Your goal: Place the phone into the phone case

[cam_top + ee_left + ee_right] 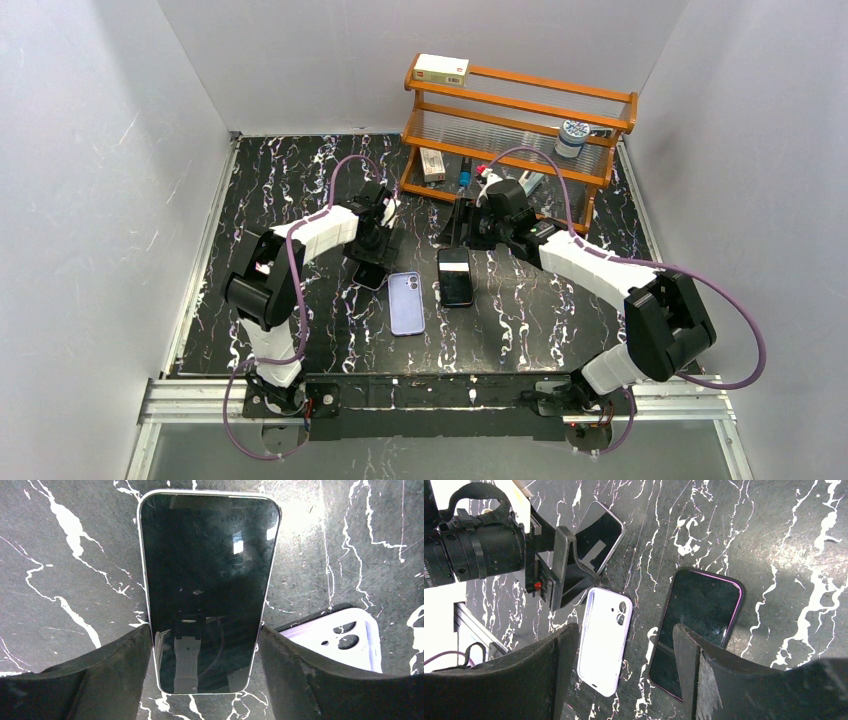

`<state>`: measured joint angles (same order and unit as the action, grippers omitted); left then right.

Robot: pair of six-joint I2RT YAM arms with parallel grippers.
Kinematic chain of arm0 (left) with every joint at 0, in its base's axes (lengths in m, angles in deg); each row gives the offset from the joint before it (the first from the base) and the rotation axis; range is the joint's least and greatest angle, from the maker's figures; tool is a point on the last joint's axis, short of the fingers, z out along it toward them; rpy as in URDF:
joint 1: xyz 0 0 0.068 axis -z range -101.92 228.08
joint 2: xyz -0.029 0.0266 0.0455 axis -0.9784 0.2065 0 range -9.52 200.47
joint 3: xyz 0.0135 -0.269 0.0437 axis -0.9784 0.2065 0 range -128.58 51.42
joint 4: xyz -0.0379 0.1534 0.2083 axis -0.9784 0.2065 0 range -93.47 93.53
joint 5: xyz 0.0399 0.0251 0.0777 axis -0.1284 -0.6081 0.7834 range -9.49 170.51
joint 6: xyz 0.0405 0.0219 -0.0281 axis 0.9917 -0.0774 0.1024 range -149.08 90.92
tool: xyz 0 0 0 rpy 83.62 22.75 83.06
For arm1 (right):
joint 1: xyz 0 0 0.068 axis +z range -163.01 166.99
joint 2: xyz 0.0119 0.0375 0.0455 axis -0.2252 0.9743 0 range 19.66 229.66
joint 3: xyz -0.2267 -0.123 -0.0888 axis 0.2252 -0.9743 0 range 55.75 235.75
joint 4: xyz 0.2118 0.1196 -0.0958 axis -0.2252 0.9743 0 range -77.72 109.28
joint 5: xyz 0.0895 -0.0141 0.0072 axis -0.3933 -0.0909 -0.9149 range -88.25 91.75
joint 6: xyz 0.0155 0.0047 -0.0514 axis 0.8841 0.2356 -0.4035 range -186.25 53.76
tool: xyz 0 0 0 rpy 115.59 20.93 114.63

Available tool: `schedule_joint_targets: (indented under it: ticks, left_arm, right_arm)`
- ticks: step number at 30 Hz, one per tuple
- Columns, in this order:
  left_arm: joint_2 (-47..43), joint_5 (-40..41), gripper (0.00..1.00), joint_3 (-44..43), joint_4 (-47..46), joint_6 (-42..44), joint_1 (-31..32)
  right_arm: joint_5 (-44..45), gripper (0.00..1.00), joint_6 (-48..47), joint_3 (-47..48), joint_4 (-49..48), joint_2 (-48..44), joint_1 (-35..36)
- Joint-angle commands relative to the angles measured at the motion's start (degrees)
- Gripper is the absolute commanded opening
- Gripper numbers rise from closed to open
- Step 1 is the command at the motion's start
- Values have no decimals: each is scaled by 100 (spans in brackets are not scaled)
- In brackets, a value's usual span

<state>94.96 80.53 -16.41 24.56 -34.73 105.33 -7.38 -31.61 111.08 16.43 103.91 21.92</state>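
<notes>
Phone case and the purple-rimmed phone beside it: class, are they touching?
Apart. The right wrist view shows bare table between the phone case and the purple-rimmed phone.

Both the left arm (325,228) and the right arm (585,262) have smooth white link shells between bulky black joint housings, and a purple cable (294,290) loops loosely along each. The fingers (115,675) are broad, matte black and gently curved, with a slightly rough surface. The left wrist housing (479,545) is a black ribbed cylinder with a black strap loop, and a small red dot (538,585) sits on the bracket beside it.
</notes>
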Motion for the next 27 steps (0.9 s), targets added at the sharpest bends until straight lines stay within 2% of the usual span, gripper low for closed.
schedule_joint_targets:
  ticks: [1,5,9,12,21,27]
  left_arm:
    - [154,-392,68,50,312,55,98]
    - [39,-472,66,149,268,151,202]
    - [-77,-560,55,138,263,279,202]
    - [-190,-636,41,177,172,324,202]
    - [-520,-649,38,308,-138,235,202]
    - [-774,-763,36,590,-506,240,202]
  right_arm:
    - [3,77,112,-92,-250,-231,-14]
    - [-191,77,237,-82,-318,-187,-13]
    - [-261,77,358,-61,-363,-188,-15]
    - [-272,77,514,-102,-368,-222,-27]
    - [-508,77,1043,-141,-709,-161,-171]
    - [-970,76,652,374,-273,489,-428]
